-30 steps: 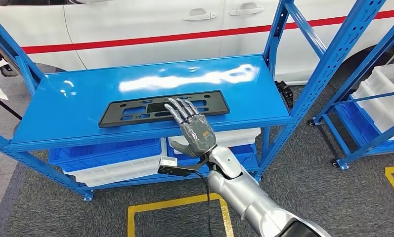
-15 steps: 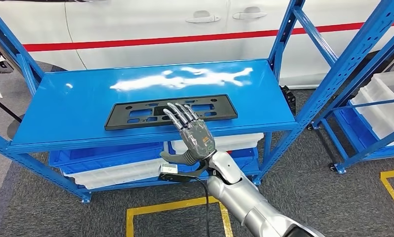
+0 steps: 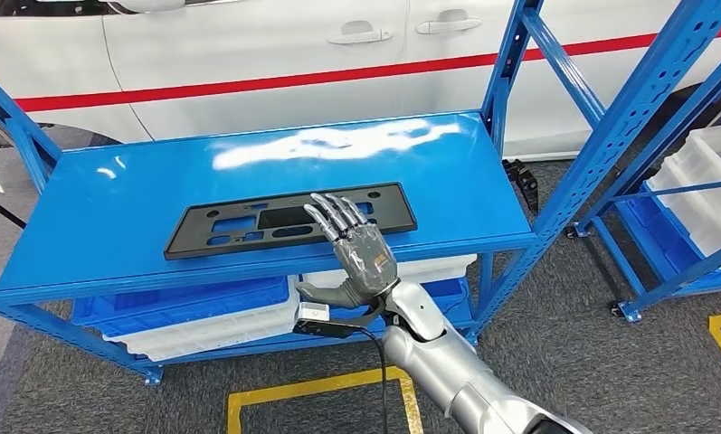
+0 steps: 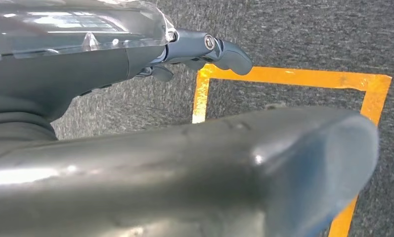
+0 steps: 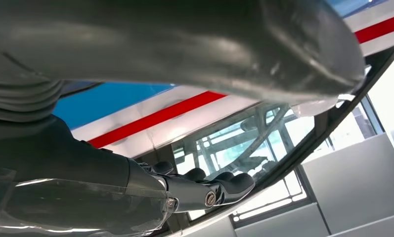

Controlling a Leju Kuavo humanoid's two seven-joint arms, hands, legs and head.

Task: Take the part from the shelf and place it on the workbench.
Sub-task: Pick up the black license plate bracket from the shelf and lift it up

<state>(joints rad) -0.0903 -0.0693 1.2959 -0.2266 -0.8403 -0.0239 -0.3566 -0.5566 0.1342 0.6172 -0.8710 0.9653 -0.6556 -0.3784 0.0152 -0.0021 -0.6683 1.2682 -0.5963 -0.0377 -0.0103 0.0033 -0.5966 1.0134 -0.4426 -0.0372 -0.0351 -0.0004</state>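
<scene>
The right hand point(image 3: 361, 253) reaches up from the 6 o'clock edge of the head view on its silver arm point(image 3: 447, 371), back of the hand toward the camera, fingers point(image 3: 334, 212) straight and slightly fanned, pointing toward 11 o'clock. The thumb sticks out sideways toward 9 o'clock, below the shelf's front lip. The hand is spread wide and has hold of nothing. Its fingertips overlap the far long edge of the black license plate frame point(image 3: 289, 220), but whether they touch it or hover above it cannot be told from this angle.

In the right wrist view the right hand's dark fingers point(image 5: 219, 185) are extended against the white car point(image 3: 275, 54) with its red stripe point(image 3: 248, 86); the frame itself is hidden there.

The left hand point(image 4: 204, 49) hangs over grey carpet point(image 4: 308, 34) and a yellow floor marking point(image 4: 288, 76); its fingers are extended, so it is open and holds nothing.

The frame lies flat on the blue shelf point(image 3: 112, 208), near the front edge and about mid-width. Its long axis runs from 9 to 3 o'clock, the 3 o'clock end tipped slightly farther away. The hand hides part of its near edge. Below the shelf sit blue and white bins point(image 3: 194, 307), partly hidden by the shelf lip.
</scene>
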